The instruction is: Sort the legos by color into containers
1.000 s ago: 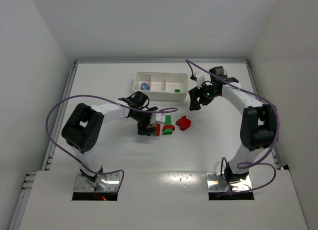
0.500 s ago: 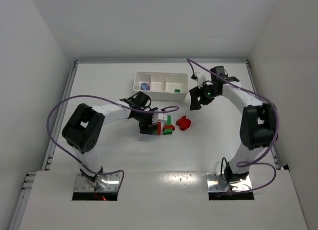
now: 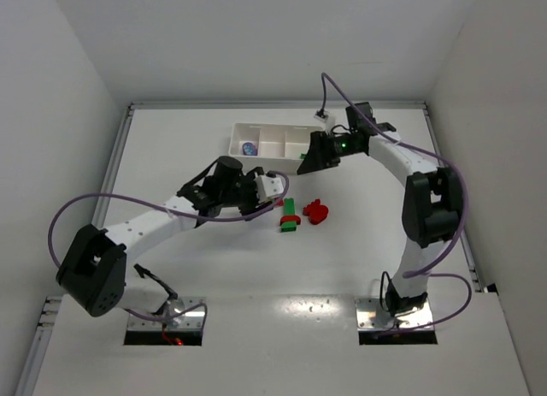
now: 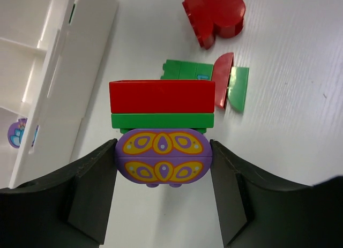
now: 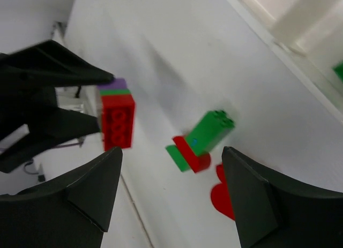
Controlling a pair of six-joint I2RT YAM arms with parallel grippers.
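My left gripper (image 4: 162, 163) is shut on a stack of three legos (image 4: 162, 127): a purple patterned one between the fingers, then a green one, then a red one. In the top view the left gripper (image 3: 263, 191) holds the stack above the table, in front of the white tray (image 3: 267, 161). A green brick with thin red and green pieces (image 3: 290, 215) and a red heart-shaped lego (image 3: 317, 211) lie on the table. A purple-blue lego (image 3: 249, 147) lies in the left compartment. My right gripper (image 3: 306, 159) is open and empty at the tray's right end; in its own view (image 5: 171, 149) it looks down on the green brick (image 5: 211, 130).
The tray's middle compartment (image 3: 279, 144) shows nothing inside. A small green piece (image 5: 338, 71) lies in the right compartment. White walls enclose the table on three sides. Purple cables loop off both arms.
My left arm has lifted the lego stack off the table and swung it up toward the tray. My right gripper has moved left to the tray's right end.
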